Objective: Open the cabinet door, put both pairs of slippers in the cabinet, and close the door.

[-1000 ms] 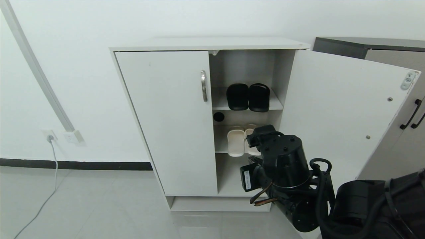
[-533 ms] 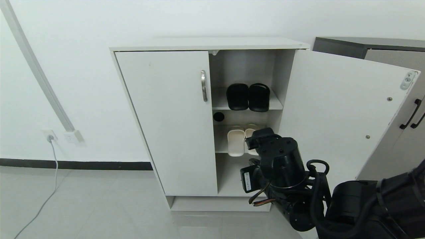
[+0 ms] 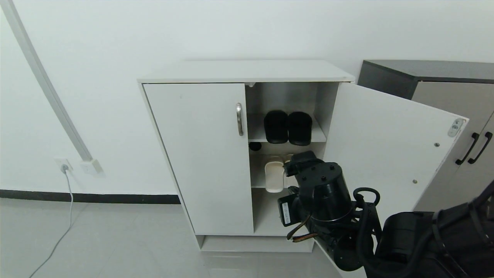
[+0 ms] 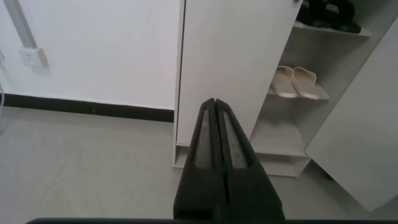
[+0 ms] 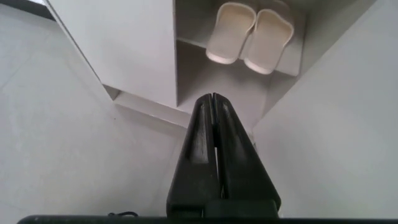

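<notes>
The white cabinet (image 3: 247,71) has its left door (image 3: 200,154) closed and its right door (image 3: 389,150) swung open. A black pair of slippers (image 3: 288,127) sits on the upper shelf, seen too as black slippers (image 4: 328,10). A white pair of slippers (image 3: 273,175) lies on the middle shelf, also visible as white slippers (image 4: 300,82) and white slippers (image 5: 250,34). My right arm (image 3: 322,189) hangs in front of the open half, below the white pair. The right gripper (image 5: 214,98) is shut and holds nothing. The left gripper (image 4: 214,102) is shut too, back from the cabinet above the floor.
A grey cabinet (image 3: 444,88) with black handles (image 3: 472,148) stands right behind the open door. On the left wall are a socket with a cable (image 3: 65,168) and a slanted conduit. Bare tiled floor (image 3: 108,239) spreads to the left of the white cabinet.
The head camera has shifted, so the cabinet sits lower and slightly smaller in the picture. My right arm has sunk a little.
</notes>
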You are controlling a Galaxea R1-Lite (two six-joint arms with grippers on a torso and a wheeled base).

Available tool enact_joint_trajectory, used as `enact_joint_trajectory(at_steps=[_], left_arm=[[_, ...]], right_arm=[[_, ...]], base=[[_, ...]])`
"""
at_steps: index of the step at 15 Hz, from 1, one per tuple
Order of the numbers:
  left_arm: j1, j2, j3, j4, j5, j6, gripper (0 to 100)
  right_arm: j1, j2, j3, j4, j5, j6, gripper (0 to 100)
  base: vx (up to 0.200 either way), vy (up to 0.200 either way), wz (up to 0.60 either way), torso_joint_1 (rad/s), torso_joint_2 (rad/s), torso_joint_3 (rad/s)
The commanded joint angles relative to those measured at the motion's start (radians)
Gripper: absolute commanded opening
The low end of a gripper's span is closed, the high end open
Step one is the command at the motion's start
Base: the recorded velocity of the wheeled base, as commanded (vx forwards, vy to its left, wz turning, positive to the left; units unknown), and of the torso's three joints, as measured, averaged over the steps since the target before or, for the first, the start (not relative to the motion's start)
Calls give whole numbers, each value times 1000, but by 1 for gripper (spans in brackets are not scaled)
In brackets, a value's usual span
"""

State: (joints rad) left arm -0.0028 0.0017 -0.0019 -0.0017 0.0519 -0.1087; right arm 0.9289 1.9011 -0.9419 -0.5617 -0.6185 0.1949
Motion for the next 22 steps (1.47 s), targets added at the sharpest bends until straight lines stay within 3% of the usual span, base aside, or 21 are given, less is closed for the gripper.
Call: enact_joint_trajectory(at_steps=[1, 12, 22], left_arm=[[1, 1, 0, 0, 0, 0, 0], [1, 1, 0, 0, 0, 0, 0], [1, 1, 0, 0, 0, 0, 0]], right_arm=[[1, 1, 0, 0, 0, 0, 0], [1, 1, 0, 0, -1, 0, 0], [-4, 0, 0, 0, -1, 0, 0]], base=[[0, 0, 0, 110, -466, -354], [0, 0, 0, 147, -476, -327], [0, 0, 0, 221, -533, -316]])
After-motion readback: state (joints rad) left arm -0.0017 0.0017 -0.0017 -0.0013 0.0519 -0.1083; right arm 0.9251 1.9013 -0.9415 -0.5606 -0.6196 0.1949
